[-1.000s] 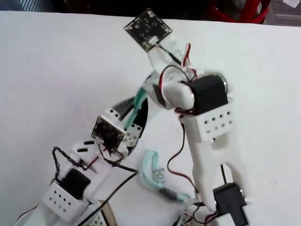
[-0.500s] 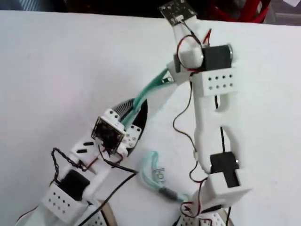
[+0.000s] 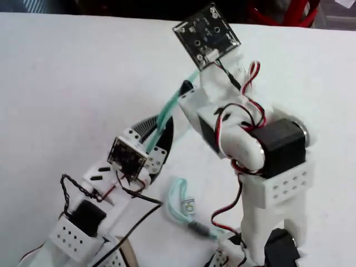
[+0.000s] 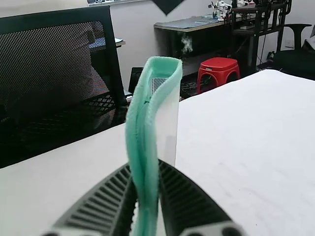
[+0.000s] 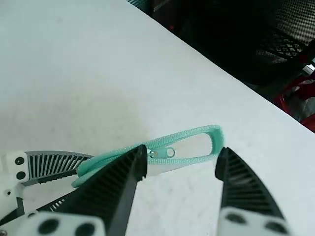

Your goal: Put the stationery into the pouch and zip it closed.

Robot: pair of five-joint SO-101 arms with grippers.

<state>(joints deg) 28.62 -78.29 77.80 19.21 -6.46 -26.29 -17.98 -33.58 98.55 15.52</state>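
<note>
Behind the white desk (image 3: 67,83) stand a black mesh chair (image 4: 54,73) and a red plastic stool (image 4: 219,69). Over the middle of the desk, the mint-green zip pouch with clear sides (image 3: 167,114) is held off the surface, edge-on and pointing toward the far edge. The left gripper (image 4: 144,169) is clenched on one end of it, probably to anchor it so the zip can be drawn without the fabric dragging along.

The right gripper (image 5: 182,155) has its fingers spread, one on each side of the pouch's free end and touching nothing. The small metal zip pull (image 5: 167,153) sits between them. Beyond the pull the mouth gapes in a loop; toward the left gripper the zip looks shut. That straddling stance seems meant for pinching the pull.

A pale teal looped item with a grey end (image 3: 181,206) lies on the desk near the near edge, well apart from the pouch. If it is stationery, packing is not yet done.
</note>
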